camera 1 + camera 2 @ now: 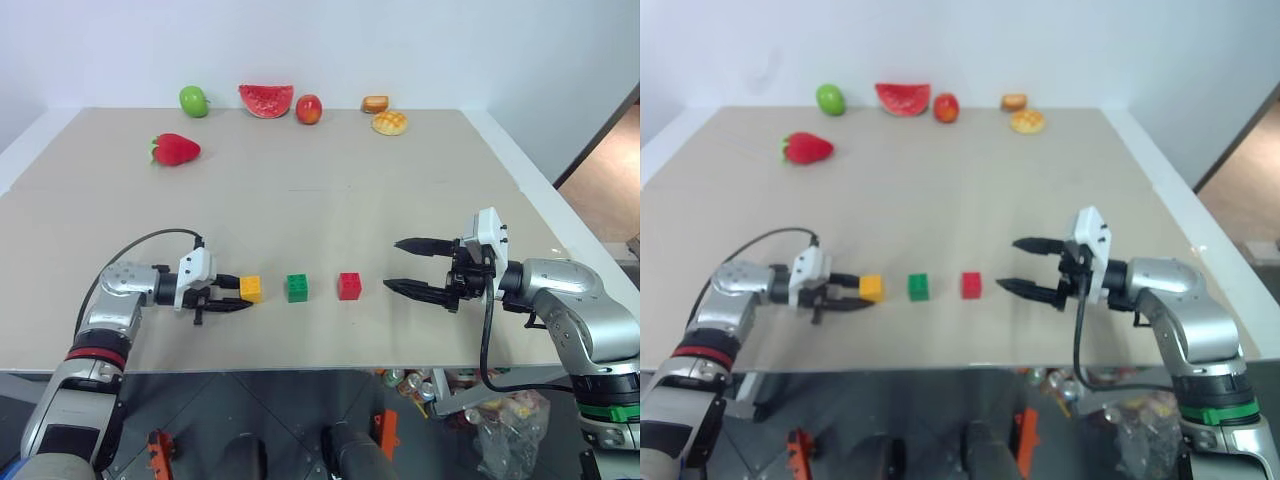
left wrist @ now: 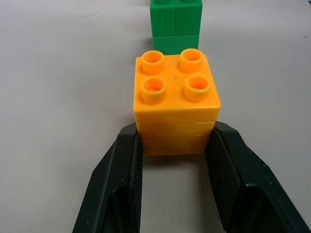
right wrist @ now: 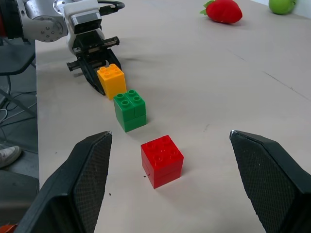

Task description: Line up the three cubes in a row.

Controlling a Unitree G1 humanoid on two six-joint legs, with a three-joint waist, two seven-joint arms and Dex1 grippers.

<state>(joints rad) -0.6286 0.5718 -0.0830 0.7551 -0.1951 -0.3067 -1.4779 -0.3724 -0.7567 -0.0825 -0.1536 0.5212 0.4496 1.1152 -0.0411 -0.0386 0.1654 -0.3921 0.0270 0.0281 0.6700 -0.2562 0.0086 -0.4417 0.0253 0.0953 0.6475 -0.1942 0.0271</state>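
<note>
Three studded cubes stand in a row near the table's front edge: yellow-orange (image 1: 250, 288), green (image 1: 297, 287) and red (image 1: 349, 286), with small gaps between them. My left gripper (image 1: 243, 293) lies low on the table at the row's left end, shut on the yellow-orange cube (image 2: 176, 97); its black fingers (image 2: 121, 174) press the cube's two sides. The green cube (image 2: 176, 22) sits just beyond it. My right gripper (image 1: 392, 264) hovers to the right of the red cube (image 3: 162, 160), open wide, nothing between its fingers (image 3: 87, 179).
Toy food lies along the far side of the table: a strawberry (image 1: 176, 149), a green apple (image 1: 194, 101), a watermelon slice (image 1: 266, 99), a red-orange fruit (image 1: 309, 109) and two bread pieces (image 1: 389, 122). The table's front edge (image 1: 300, 366) runs a little in front of the cubes.
</note>
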